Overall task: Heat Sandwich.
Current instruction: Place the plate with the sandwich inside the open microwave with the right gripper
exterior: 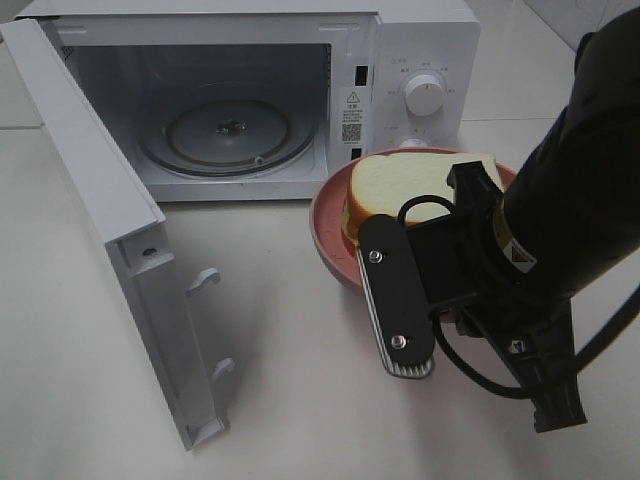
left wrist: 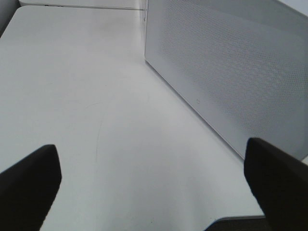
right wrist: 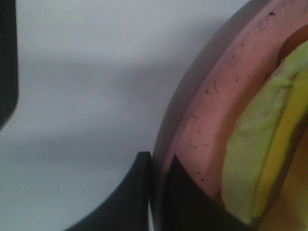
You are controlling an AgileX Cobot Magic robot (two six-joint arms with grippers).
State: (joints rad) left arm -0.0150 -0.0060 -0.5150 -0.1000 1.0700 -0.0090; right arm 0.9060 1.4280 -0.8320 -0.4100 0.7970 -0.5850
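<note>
A: The right gripper (right wrist: 156, 166) is clamped on the rim of the pink plate (right wrist: 211, 115). The sandwich (exterior: 400, 185) lies on that plate, just in front of the microwave (exterior: 420, 60). The plate is best kept level when lifted.

B: The left gripper (left wrist: 153, 180) hangs spread and empty. The open door (exterior: 120, 240) flanks the path to the turntable (exterior: 228, 135).

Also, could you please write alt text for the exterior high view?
The right gripper pinches the rim of a pink plate carrying a sandwich, in front of a white microwave whose door stands open; its glass turntable is bare.
</note>
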